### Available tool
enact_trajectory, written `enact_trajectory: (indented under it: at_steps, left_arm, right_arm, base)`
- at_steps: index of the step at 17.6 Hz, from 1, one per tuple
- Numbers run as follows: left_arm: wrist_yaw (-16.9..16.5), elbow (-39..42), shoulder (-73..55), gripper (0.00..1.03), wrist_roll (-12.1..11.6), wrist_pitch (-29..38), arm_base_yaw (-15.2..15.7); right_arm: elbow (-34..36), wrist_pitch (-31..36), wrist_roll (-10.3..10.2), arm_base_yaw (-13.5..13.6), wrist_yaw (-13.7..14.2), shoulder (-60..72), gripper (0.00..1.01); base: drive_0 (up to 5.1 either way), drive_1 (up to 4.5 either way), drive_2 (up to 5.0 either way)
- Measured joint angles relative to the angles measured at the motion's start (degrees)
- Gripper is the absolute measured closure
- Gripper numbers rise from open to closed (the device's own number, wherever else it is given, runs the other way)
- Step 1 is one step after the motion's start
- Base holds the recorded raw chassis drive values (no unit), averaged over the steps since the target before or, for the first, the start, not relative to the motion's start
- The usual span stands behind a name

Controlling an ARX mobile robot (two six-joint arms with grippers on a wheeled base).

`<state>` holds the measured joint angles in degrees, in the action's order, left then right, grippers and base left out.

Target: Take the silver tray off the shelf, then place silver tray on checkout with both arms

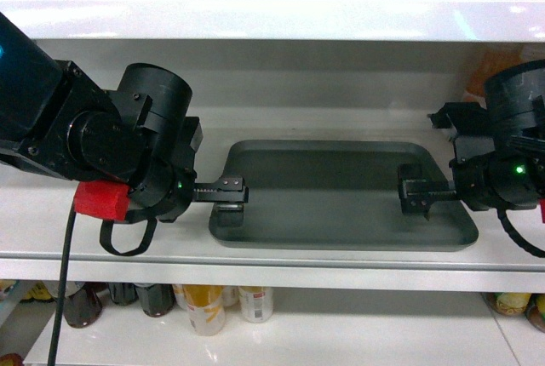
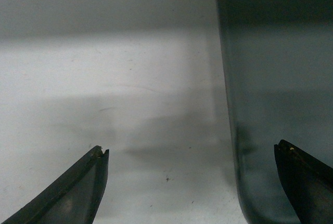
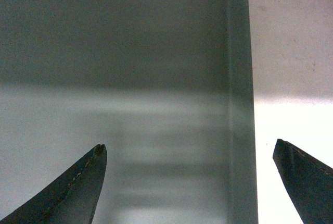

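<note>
The silver tray (image 1: 341,196) lies flat on the white shelf (image 1: 358,271), grey-green with a low rim. My left gripper (image 1: 228,196) is at the tray's left end and is open. In the left wrist view the left gripper (image 2: 190,153) straddles the rim of the tray (image 2: 281,78), one finger over the shelf (image 2: 104,78) and one over the tray. My right gripper (image 1: 415,196) is open at the tray's right end. In the right wrist view the right gripper (image 3: 188,148) spans the rim of the tray (image 3: 130,52), beside the shelf (image 3: 291,52). The checkout is out of view.
An upper shelf board (image 1: 272,17) hangs close above the arms, with jars and bottles on it. Bottles and cans (image 1: 204,306) stand on the lower shelf. A black cable (image 1: 61,298) hangs from the left arm by its red block (image 1: 100,200).
</note>
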<state>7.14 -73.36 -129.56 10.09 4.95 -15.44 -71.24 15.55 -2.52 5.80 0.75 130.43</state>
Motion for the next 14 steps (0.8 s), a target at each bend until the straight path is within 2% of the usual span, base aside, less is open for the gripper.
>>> enact_trajectory:
  at_steps: [4, 6, 7, 8, 9, 12, 13, 14]
  left_arm:
    - [0.3, -2.8, -2.4, 0.05, 1.2, -2.9, 0.0]
    - [0.7, -4.2, -3.0, 0.05, 1.5, -4.7, -0.1]
    - [0.1, -5.2, -3.5, 0.30, 1.8, -6.3, -0.2]
    - [-1.8, -5.2, -3.7, 0.57, 3.0, -6.5, -0.2]
    - [-2.1, -4.9, -3.7, 0.63, 3.6, -6.3, -0.3]
    - [-3.4, -3.1, -3.4, 0.96, 6.5, -4.5, -0.8]
    - [-4.0, -2.3, -2.9, 1.00, 7.8, -3.8, -0.7]
    - [-4.1, -1.6, -2.5, 1.00, 8.0, -3.3, -0.6]
  right_arm:
    - [-6.4, -4.8, 0.0, -1.1, 1.9, 4.2, 0.03]
    - [-8.7, -7.3, -1.0, -1.9, 2.1, 6.0, 0.03]
    - [-10.4, -9.2, -2.2, -2.1, 1.8, 6.9, 0.24]
    - [-10.2, -9.5, -2.5, -2.1, 1.4, 6.9, 0.50]
    - [-9.8, -9.3, -2.6, -2.1, 1.4, 6.9, 0.59]
    - [-7.5, -8.0, -2.6, -2.4, 1.9, 5.9, 0.92]
    - [-6.3, -7.0, -3.0, -2.5, 0.9, 5.4, 0.98]
    - [-5.0, -6.1, -3.4, -2.6, 0.7, 4.7, 0.98]
  base:
    - [0.0, 0.00, 0.0]
    - [0.0, 0.00, 0.0]
    - [0.0, 0.00, 0.0]
    - [0.0, 0.00, 0.0]
    - [0.0, 0.00, 0.0]
    - [0.0, 0.00, 0.0]
    - [0.0, 0.00, 0.0]
    - [0.0, 0.00, 0.0]
